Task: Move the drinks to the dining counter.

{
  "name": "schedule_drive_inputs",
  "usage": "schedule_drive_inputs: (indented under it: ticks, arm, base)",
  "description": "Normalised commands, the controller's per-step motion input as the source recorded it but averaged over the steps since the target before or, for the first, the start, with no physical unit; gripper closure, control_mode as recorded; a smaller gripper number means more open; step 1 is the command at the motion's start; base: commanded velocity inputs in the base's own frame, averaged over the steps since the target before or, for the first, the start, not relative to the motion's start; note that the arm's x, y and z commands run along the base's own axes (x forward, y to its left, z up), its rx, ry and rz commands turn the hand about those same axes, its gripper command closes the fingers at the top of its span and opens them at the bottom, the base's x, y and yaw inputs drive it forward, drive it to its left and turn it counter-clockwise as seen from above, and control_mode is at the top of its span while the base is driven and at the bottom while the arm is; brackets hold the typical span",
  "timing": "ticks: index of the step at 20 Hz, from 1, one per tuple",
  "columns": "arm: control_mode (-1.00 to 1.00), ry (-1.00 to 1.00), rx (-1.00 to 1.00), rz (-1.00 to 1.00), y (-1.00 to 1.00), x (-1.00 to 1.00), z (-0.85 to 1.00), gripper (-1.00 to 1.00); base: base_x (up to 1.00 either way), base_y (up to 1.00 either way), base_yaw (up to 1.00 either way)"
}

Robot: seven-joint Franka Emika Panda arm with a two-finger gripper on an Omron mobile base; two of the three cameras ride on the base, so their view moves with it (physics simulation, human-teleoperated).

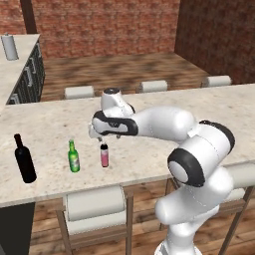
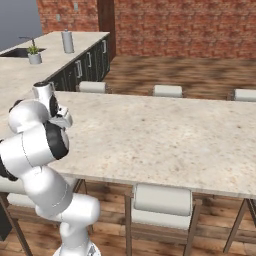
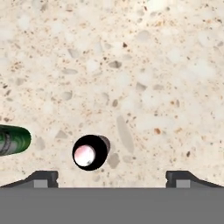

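While the gripper (image 1: 103, 139) hangs wide open and empty, three bottles stand near the dining counter's (image 1: 199, 124) front edge. One black wine bottle (image 1: 24, 159), one green bottle (image 1: 73, 157), one pink bottle (image 1: 104, 155).

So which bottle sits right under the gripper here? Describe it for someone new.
On the long speckled dining counter, three bottles stand in a row near the front edge. It is the pink bottle, rightmost, beside the green bottle: smallest, dark-capped.

Small green glass bottle (image 3: 13, 139) cut off by left edge of hand view, base end alone in frame. Tall black wine bottle's (image 1: 24, 159) label too small to read. Grey cylindrical canister (image 1: 9, 47) at upper left of left base view: detail indistinct. Pale grey cushioned stool (image 1: 94, 203) partly hidden under long beige speckled stone countertop (image 1: 60, 129).
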Motion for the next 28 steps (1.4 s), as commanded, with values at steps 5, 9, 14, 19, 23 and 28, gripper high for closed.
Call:
schedule_drive_inputs:
  ticks: [5, 9, 14, 19, 23, 28]
  arm:
    - [-1.0, -0.01, 0.01, 0.0, -0.79, -0.48, 0.28, -1.0]
    - [-1.0, 0.0, 0.01, 0.0, -0.88, -0.64, 0.14, -1.0]
    - [-1.0, 0.0, 0.03, 0.0, -0.85, -0.67, 0.01, -1.0]
    - [-1.0, 0.0, 0.06, 0.0, -0.73, -0.58, 0.06, -1.0]
    - [-1.0, 0.0, 0.02, 0.0, -0.49, -0.44, 0.06, -1.0]
    - [-1.0, 0.0, 0.0, -0.03, -0.37, -0.45, 0.0, -1.0]
  base:
    - [0.0, 0.0, 0.0]
    - [0.0, 0.0, 0.0]
    - [0.0, 0.0, 0.0]
    - [0.0, 0.0, 0.0]
    - [0.0, 0.0, 0.0]
    - [0.0, 0.0, 0.0]
